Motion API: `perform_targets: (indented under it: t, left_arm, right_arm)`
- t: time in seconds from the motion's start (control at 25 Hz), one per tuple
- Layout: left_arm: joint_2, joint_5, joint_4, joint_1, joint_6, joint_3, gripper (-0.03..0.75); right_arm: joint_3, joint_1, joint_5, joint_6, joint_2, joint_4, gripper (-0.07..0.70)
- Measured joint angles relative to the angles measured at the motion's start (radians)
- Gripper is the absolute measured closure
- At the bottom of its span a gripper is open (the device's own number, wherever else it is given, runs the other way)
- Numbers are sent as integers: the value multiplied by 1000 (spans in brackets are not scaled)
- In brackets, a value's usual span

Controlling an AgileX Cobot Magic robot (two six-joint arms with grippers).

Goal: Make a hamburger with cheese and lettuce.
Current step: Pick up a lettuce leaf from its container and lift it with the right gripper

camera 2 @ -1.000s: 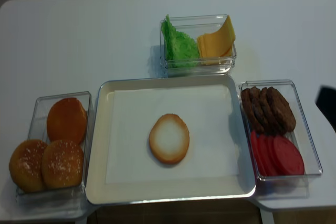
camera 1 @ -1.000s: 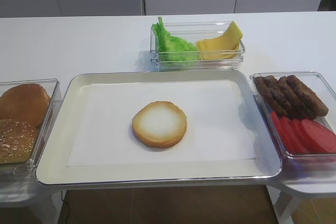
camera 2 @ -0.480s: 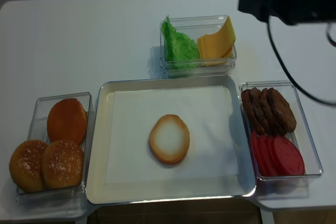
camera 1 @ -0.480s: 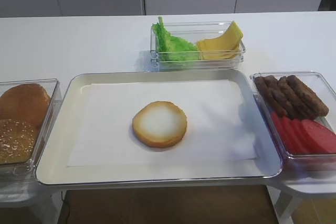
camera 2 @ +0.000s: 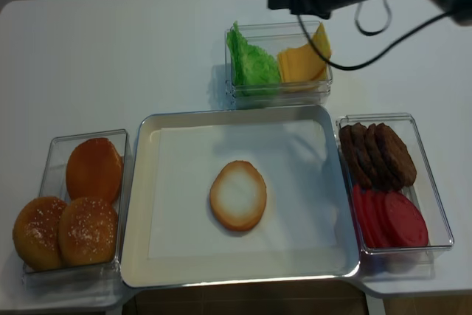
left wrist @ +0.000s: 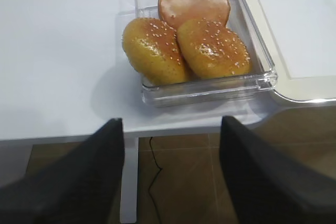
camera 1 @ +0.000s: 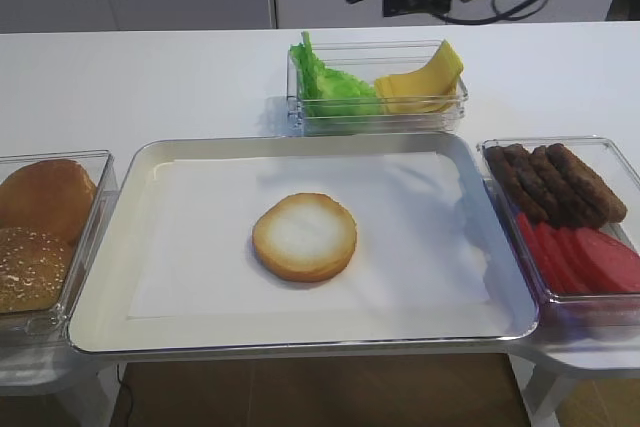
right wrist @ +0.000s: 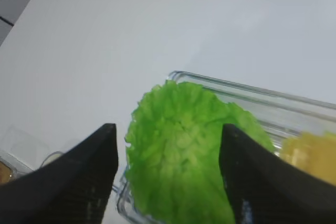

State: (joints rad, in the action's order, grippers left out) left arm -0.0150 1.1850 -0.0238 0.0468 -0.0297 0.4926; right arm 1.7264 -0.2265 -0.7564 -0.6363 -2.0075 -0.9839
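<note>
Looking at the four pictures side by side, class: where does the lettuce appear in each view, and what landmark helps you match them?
Exterior high: lettuce, upper centre, left end of the clear box.
Realsense: lettuce, upper centre, same box.
Right wrist: lettuce, lower centre, filling part of the frame.
Left wrist: not in view.
Shared landmark: the cheese beside it.

The tray (camera 1: 100, 247) looks like brushed metal with a soft shine, and a matt white paper sheet (camera 1: 200, 247) lies in it. The containers (camera 2: 324, 82) are clear glossy plastic. The bun half (camera 1: 304, 236) has a dry, pale cut face – its rim is smooth. The lettuce (right wrist: 178, 166) is ruffled and matt; the cheese (camera 2: 302, 60) is smooth.
</note>
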Motion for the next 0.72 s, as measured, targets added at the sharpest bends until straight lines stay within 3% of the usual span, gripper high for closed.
perform_targets:
  t: [0.32,0.6,0.72]
  left_arm:
    - [0,0,0,0,0,0,283]
    - [0,0,0,0,0,0,283]
    - [0,0,0,0,0,0,283]
  right_arm:
    - [156,-71,-2,0,-143,-6,152]
    - [158,-80,-2,0,-183,-8,153]
    - [158,-80,-10,0,-185,-8,195]
